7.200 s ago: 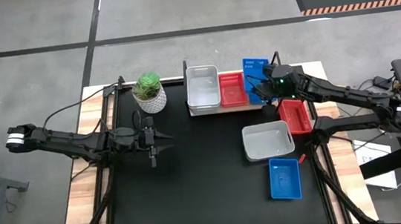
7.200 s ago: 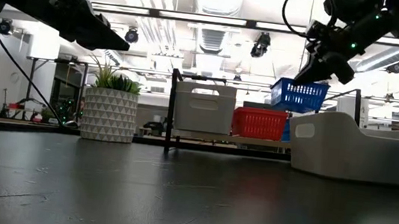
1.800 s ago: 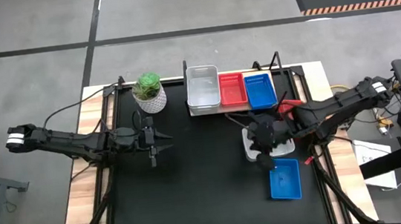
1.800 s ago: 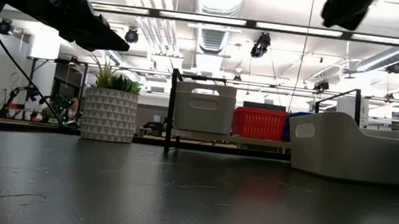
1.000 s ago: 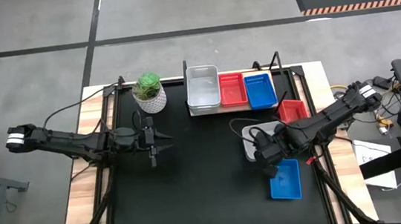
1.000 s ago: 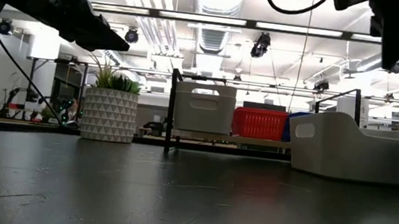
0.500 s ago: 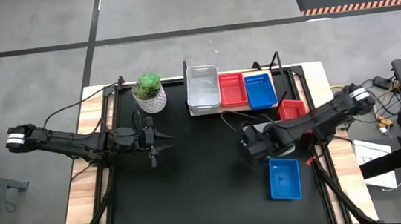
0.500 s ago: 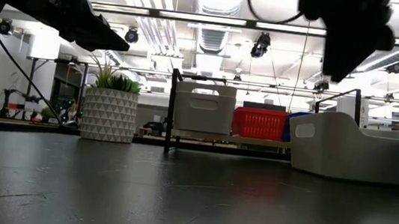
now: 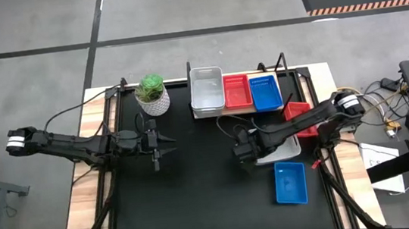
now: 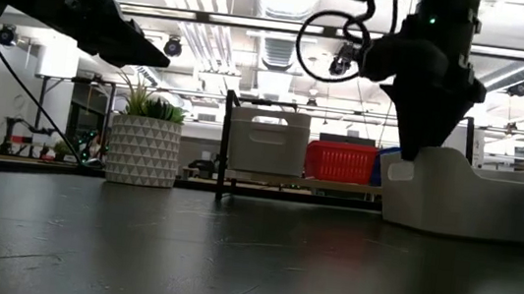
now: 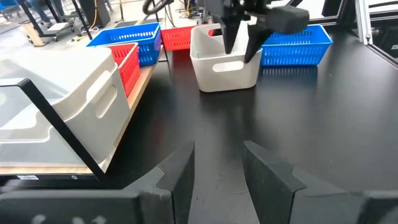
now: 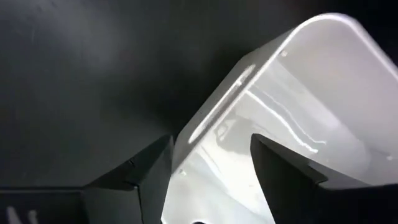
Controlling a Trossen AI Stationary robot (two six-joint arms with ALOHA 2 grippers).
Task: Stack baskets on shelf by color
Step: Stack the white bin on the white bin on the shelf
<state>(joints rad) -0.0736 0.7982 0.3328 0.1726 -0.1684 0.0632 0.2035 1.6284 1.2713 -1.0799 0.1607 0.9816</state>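
While the left gripper [image 9: 156, 145] waits with its jaws apart over the left half of the bench [image 9: 191, 200], well away from every basket, the right gripper [image 9: 242, 152] is the one placed for the next pick. It hangs at the short end of the loose white-grey basket [image 9: 284, 146], the end that faces the bench's middle. In the right wrist view its two dark fingers [image 12: 146, 171] stand spread, one outside that end wall with its handle slot and one over the basket's hollow, so the jaws are open and straddle the rim rather than grip it; I cannot tell whether either finger touches the plastic.

The basket's long axis runs roughly across the bench, from the jaws toward the right edge, so the jaws would bite across the thin wall of a short end.

On the shelf [image 9: 238, 111] at the back stand a white-grey basket [image 9: 207, 91], a red basket [image 9: 237, 92] and a blue basket [image 9: 265, 93], side by side. The white-grey one is the leftmost, so the loose basket would have to travel back and leftward to nest in it. A loose red basket [image 9: 300, 116] lies just behind the right arm, and a loose blue basket [image 9: 290, 182] sits nearer the front. A potted plant [image 9: 152, 94] stands left of the shelf.
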